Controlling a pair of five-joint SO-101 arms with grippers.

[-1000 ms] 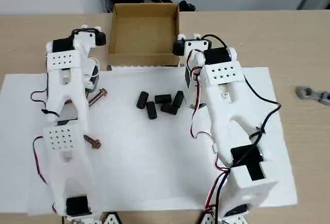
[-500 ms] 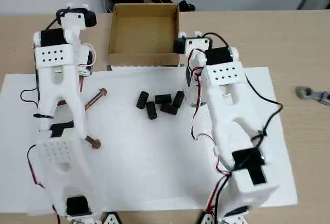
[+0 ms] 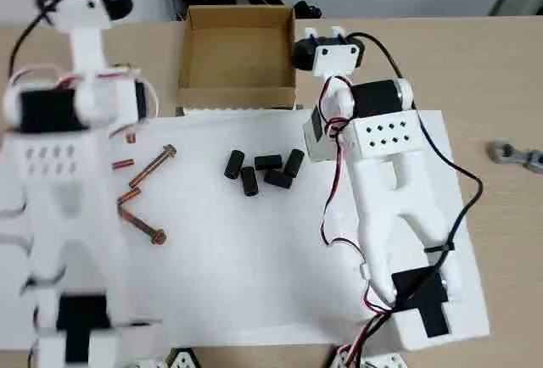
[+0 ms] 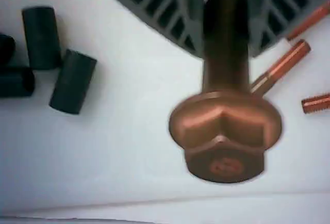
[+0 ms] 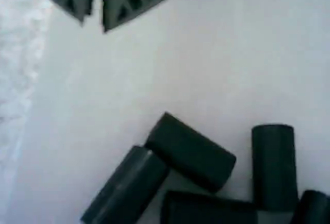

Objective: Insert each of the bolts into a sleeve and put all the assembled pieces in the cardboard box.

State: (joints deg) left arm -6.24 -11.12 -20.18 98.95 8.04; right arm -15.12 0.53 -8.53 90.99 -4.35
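Note:
My left gripper (image 4: 226, 48) is shut on a copper bolt (image 4: 224, 136), holding its shaft so the hex head hangs below the fingers, above the white paper. Several more copper bolts (image 3: 159, 160) lie on the paper beside the raised left arm (image 3: 64, 164). Several black sleeves (image 3: 263, 170) lie loose in a cluster at the paper's middle; they appear again as sleeves (image 4: 72, 82) and sleeves (image 5: 191, 152). My right gripper (image 5: 98, 7) hangs shut and holds nothing, a short way from the sleeves. The cardboard box (image 3: 237, 88) stands open at the back.
White paper (image 3: 254, 283) covers the table between the two arms. The right arm (image 3: 386, 131) stretches along the paper's right side. A metal tool (image 3: 513, 156) lies on the bare wood at the far right. Dark equipment sits behind the box.
The left arm has risen high off the paper, uncovering several bolts beneath it. The right arm has shifted slightly to the right.

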